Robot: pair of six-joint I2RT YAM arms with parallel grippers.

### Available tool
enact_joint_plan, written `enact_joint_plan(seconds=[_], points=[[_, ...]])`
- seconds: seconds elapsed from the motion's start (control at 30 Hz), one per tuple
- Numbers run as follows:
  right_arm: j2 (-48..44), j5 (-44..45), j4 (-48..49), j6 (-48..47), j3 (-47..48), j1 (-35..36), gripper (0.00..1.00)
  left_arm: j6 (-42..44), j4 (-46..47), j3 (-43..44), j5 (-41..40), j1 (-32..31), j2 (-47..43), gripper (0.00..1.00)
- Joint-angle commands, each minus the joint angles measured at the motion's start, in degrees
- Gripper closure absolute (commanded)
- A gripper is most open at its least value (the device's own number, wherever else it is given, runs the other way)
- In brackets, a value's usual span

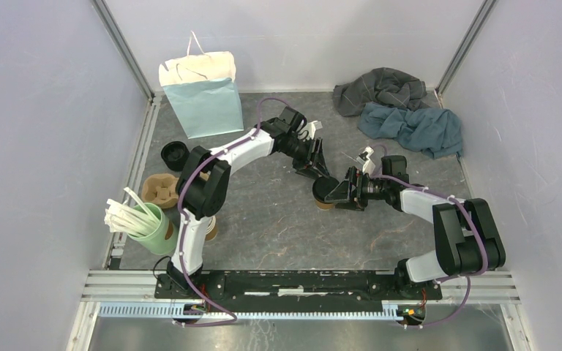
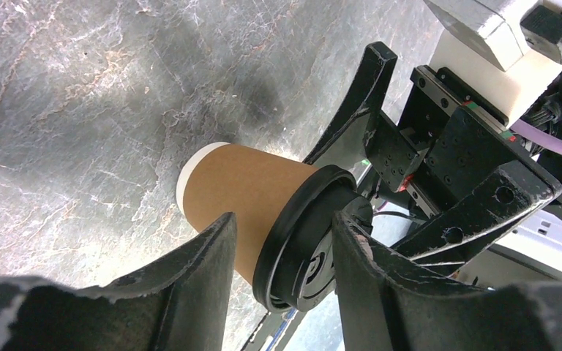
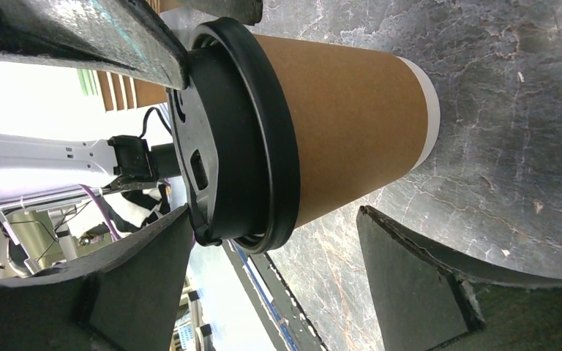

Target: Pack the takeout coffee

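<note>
The takeout coffee [image 1: 324, 192], a brown paper cup with a black lid, stands upright mid-table. My left gripper [image 1: 316, 174] reaches it from behind; in the left wrist view the cup [image 2: 241, 197] lies between the two dark fingers [image 2: 205, 270], which flank the lid end, the left gripper [image 2: 284, 227] open and narrow. My right gripper [image 1: 341, 191] comes in from the right. In the right wrist view the cup [image 3: 344, 117] sits past the wide-open right gripper [image 3: 272, 216], and a left finger rests against the lid's rim.
A teal paper bag [image 1: 203, 95] stands at the back left. Crumpled grey and blue cloths [image 1: 402, 110] lie at the back right. Along the left edge are a black lid [image 1: 173, 152], stacked lidless brown cups [image 1: 159, 191] and a pale green cup of white sticks [image 1: 150, 225].
</note>
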Motion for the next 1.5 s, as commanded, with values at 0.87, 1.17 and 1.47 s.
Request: enact_joint_plan(seconds=[0.87, 1.17, 1.47], points=[[7.19, 25.85, -12.18, -17.14, -4.78, -0.43, 0.22, 3.65, 4.44, -27.86, -18.92, -0.31, -3.05, 0.6], [4.36, 11.24, -14.47, -16.02, 8.73, -0.33, 0.21, 0.54, 2.22, -26.32, -12.11, -0.36, -11.8, 0.56], [5.07, 3.54, -14.89, -12.3, 15.15, -0.33, 0.19, 0.58, -0.39, -23.34, -9.44, 0.11, -14.67, 0.48]])
